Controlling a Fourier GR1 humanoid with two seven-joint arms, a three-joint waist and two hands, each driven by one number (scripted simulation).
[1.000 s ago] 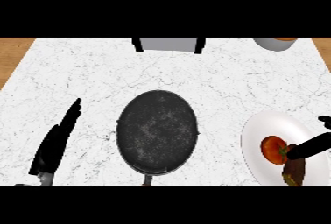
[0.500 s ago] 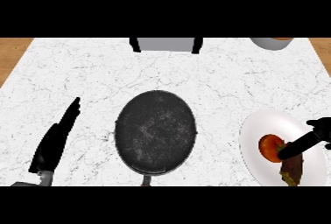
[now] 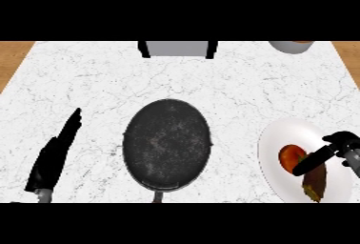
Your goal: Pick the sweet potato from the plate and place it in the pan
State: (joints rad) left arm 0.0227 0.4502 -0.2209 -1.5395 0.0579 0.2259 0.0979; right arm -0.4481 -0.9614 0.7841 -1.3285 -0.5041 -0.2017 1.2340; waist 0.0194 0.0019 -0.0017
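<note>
White marble-patterned bench (image 3: 232, 86), grey-veined, filling most of the head view, with brown wooden floor showing past its far left and far right corners. At the middle, a round black cast-iron pan (image 3: 167, 144), speckled inside, handle stub toward the near edge. Well to its right, by the right edge, a round white plate (image 3: 274, 162), apart from the pan. At the far edge, centred, a grey box-like appliance with black sides (image 3: 177, 49). At the far right corner, a pale round bowl (image 3: 290, 46), cut off by the frame.
</note>
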